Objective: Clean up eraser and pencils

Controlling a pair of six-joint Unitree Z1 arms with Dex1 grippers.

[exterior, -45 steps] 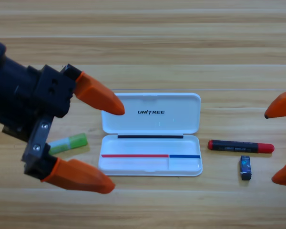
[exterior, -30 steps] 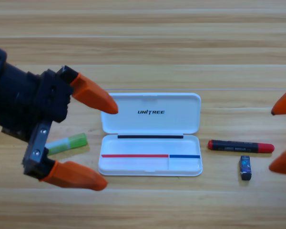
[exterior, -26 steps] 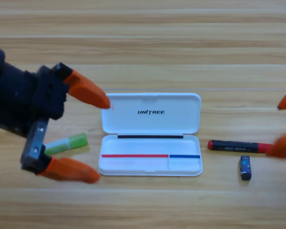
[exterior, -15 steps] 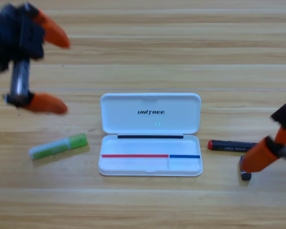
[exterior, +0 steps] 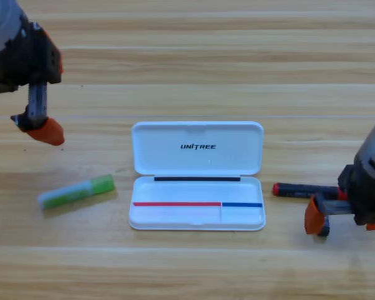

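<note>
Eraser [exterior: 323, 229] is mostly hidden under the right gripper [exterior: 337, 215] at lower right, beside the black-and-red pencil [exterior: 303, 189]; grip can't be told. Tiny, light, rigid: best pinched across the short sides. Left gripper [exterior: 44, 128] is moving at upper left, state unclear too.

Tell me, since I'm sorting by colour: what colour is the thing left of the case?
Light green with a pale whitish end; it shows in the high view.
</note>
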